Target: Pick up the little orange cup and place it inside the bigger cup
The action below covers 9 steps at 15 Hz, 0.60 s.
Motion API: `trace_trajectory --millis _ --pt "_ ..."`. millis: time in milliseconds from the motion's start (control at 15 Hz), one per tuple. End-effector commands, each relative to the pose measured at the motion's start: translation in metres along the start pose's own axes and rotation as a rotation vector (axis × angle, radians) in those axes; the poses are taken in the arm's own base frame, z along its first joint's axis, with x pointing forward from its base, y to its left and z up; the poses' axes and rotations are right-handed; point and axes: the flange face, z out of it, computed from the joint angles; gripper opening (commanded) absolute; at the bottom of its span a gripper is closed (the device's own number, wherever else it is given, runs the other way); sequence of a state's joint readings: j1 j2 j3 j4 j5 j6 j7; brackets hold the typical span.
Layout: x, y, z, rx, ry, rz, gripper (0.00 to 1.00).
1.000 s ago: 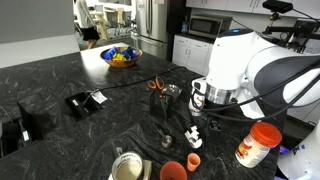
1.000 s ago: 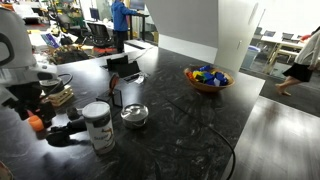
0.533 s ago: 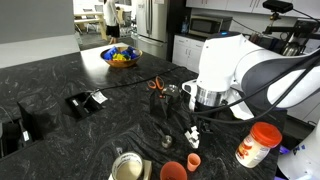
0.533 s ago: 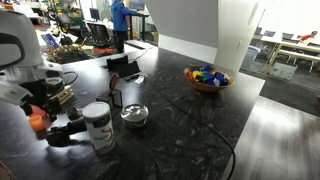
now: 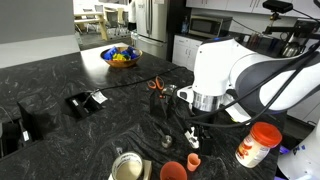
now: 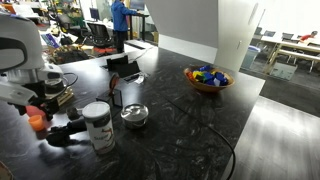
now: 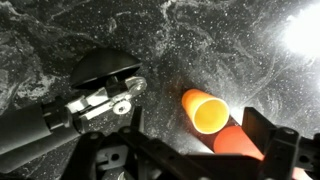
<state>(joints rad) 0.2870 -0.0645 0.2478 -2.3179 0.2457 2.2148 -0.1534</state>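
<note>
Now I'm easing the claw (image 5: 193,128) lower over the little cup (image 7: 204,111), jaws wide and empty; the grasp is coming next.

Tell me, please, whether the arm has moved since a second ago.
Yes; in an exterior view the arm has shifted toward the little orange cup.

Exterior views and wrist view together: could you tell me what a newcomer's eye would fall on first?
The bulky white robot arm bent over the black marbled counter, its gripper poised over the little orange cup. Next, the bowl of colourful items at the counter's far end.
</note>
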Motion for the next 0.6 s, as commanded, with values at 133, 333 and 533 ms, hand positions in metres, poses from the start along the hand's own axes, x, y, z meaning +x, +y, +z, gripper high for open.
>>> trace_trajectory --millis 133,333,533 --pt "0.007 -0.006 0.014 -0.004 -0.012 -0.075 1.00" --pt "0.011 -0.006 0.021 -0.018 -0.018 -0.096 1.00" --pt "0.014 -0.003 0.026 -0.030 -0.021 -0.107 1.00"
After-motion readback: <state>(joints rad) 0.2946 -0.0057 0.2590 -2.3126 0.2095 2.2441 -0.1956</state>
